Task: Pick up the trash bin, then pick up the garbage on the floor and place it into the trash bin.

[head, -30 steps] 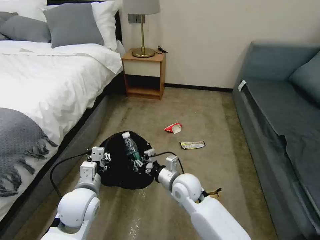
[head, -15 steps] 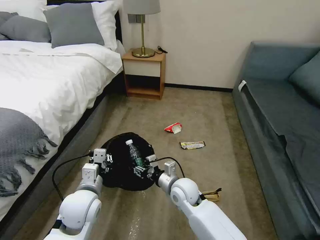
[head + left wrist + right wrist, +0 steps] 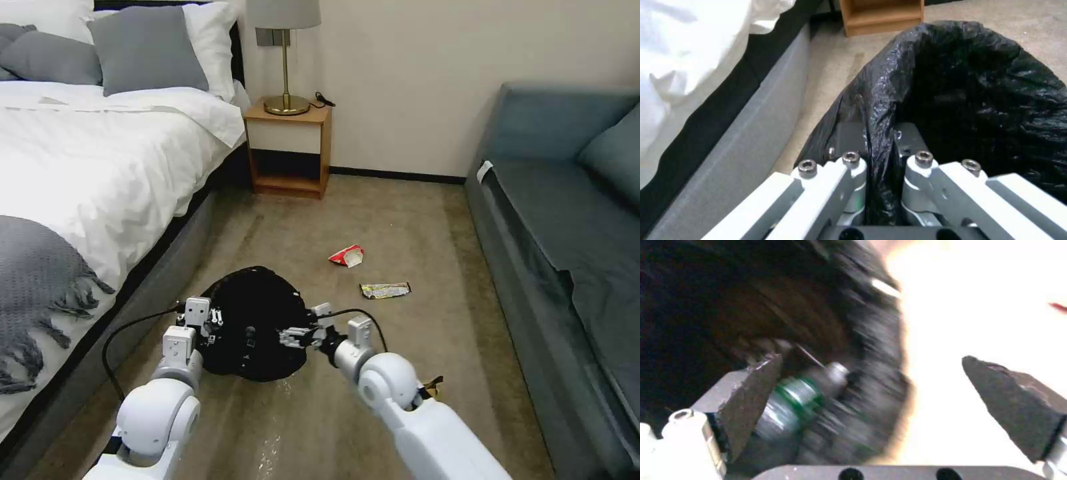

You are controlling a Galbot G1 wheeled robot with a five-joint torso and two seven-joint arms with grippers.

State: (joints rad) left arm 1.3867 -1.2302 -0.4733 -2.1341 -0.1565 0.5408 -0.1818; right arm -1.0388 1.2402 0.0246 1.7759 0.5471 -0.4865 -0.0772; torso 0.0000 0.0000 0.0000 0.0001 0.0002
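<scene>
The trash bin (image 3: 252,327) is held off to the bed side of the carpet, its black liner pinched at the near rim by the left gripper (image 3: 212,325); in the left wrist view the fingers (image 3: 849,166) are seen clamped together on a fold of the bag (image 3: 880,140), one inside the rim, one outside. The right gripper (image 3: 298,334) is poised at the bin's opposite edge, jaws spread wide and nothing held between them. Inside the bin, the clear bottle (image 3: 795,400) with its green label is seen lying in the dark liner, just beyond the right gripper's one finger (image 3: 749,396) and partly hidden behind it; the other finger (image 3: 1013,403) hangs outside the rim, over the bright carpet. On the floor, well apart from both grippers, the red-and-white packet (image 3: 347,255) and the flat snack wrapper (image 3: 385,290) are lying. The crumpled brown paper bag (image 3: 432,387) is glimpsed behind the right arm's elbow.
</scene>
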